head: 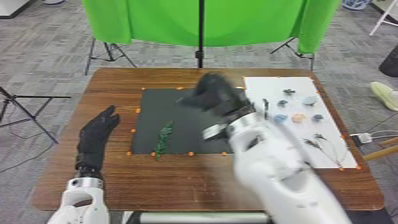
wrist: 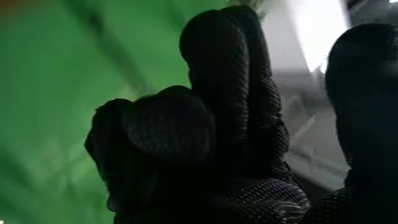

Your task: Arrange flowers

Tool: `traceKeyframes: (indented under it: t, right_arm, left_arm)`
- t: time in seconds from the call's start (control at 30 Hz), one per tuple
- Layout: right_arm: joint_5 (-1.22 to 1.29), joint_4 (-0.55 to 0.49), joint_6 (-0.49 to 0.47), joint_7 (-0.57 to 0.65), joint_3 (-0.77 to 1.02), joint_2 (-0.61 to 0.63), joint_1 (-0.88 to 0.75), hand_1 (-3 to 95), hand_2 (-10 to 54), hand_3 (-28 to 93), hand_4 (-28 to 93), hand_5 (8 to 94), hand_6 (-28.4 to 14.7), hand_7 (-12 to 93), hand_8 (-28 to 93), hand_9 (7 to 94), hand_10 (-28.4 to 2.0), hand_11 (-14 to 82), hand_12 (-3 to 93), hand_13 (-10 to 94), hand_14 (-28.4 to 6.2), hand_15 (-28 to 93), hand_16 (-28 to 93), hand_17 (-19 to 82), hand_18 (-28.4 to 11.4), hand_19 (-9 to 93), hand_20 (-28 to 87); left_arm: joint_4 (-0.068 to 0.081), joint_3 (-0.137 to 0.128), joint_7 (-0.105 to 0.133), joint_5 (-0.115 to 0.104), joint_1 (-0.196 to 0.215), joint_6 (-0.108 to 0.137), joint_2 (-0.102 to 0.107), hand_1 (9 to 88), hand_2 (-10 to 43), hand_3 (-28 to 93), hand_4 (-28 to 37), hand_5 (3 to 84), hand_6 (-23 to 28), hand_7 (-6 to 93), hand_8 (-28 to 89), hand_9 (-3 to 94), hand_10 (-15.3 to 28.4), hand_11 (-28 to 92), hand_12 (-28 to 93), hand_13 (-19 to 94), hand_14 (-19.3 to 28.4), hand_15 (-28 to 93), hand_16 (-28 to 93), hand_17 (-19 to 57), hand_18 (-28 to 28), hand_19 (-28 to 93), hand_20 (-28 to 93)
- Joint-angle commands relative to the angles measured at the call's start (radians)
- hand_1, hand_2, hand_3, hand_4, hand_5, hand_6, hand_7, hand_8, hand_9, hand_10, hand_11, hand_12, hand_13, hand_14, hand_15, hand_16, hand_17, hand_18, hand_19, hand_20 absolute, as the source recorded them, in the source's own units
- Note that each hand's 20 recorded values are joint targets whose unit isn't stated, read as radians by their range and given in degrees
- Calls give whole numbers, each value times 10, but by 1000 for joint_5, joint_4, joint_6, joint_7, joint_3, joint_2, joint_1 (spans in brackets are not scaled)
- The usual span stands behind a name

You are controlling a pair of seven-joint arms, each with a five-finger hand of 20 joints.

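In the head view, my right hand [head: 216,95], motion-blurred, is over the upper right part of the black mat [head: 191,146]. The right wrist view shows the same hand [wrist: 233,100] with index-side fingers and thumb straight, others bent, and nothing held. My left hand [head: 96,131] is open left of the mat. A green leafy sprig [head: 163,140] lies on the mat's lower left part. On the white sheet [head: 266,85] are a peach flower [head: 298,118], a blue flower [head: 280,118], a pale flower [head: 310,101], small dark flowers [head: 289,92] and thin dark stems [head: 324,147].
The brown wooden table [head: 160,187] carries the mat and sheet, with small orange markers [head: 191,154] along their edges. Beyond its far edge hang a green cloth [head: 155,22] and a black stand pole [head: 201,30]. My right forearm covers part of the sheet's left side.
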Motion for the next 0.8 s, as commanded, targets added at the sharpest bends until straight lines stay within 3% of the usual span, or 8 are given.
traceKeyframes:
  t: [0.03,0.27,0.5,0.6,0.8]
  right_arm:
    - [-97,-96,-50,22,415,338,-254,329,-95,549,-114,772,-21,226,-82,850,-124,357,249,882,-44,599,334,615,-127,932,561]
    - [-161,-47,-180,12,655,344,-473,290,-95,504,-172,771,-18,218,-77,846,-121,366,257,874,-47,608,333,609,-130,932,565]
    - [-195,67,-303,7,706,309,-495,277,-95,506,-181,763,-18,208,-81,839,-122,367,258,868,-49,613,333,603,-133,932,567]
    - [-215,98,-339,-2,715,300,-503,275,-95,510,-184,762,-17,201,-83,835,-122,365,258,866,-49,615,332,600,-134,932,567]
    - [-240,145,-342,18,717,280,-514,300,-95,513,-187,760,-16,196,-81,834,-120,364,257,864,-48,616,328,599,-133,932,562]
  left_arm:
    - [-9,1,-17,15,24,-14,-2,253,-35,655,-191,450,40,83,-53,426,132,159,112,331,148,91,21,59,105,39,185]
    - [-13,-5,-24,15,31,-12,-2,255,-35,654,-189,450,39,84,-54,427,132,158,111,333,149,91,21,59,105,39,186]
    - [-11,-3,-32,22,22,-29,-3,256,-35,653,-188,450,40,84,-54,427,132,158,111,333,148,91,21,59,105,39,186]
    - [-13,-5,-33,20,27,-25,-4,257,-35,653,-188,451,40,83,-54,427,132,159,112,333,149,91,21,59,105,39,186]
    - [-16,-5,-34,20,34,-25,-6,260,-35,652,-187,451,40,83,-54,427,132,158,111,333,148,92,21,58,105,40,186]
